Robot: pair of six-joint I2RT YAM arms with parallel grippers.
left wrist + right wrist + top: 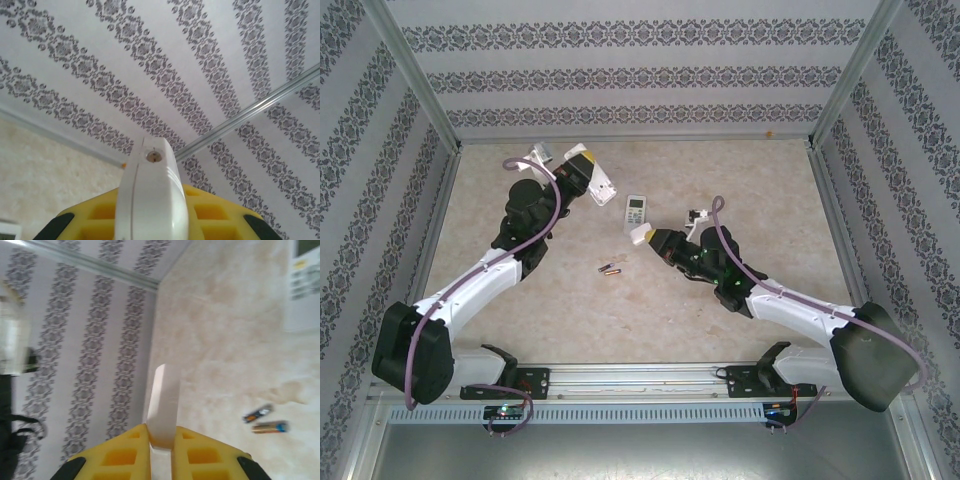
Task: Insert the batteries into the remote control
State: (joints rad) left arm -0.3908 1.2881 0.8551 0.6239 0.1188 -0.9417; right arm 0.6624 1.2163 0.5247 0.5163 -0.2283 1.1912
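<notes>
The left end effector (150, 222) is clamped on the white remote control (152, 170). The right end effector (161, 442) grips a thin white plate (163, 395). The batteries (610, 268) lie on the desk (560, 305), near centre.

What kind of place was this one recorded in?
Probably a staged lab booth, not a real room: wallpapered panels set in bare metal posts enclose a beige tabletop, with a mounting rail at its near edge.
</notes>
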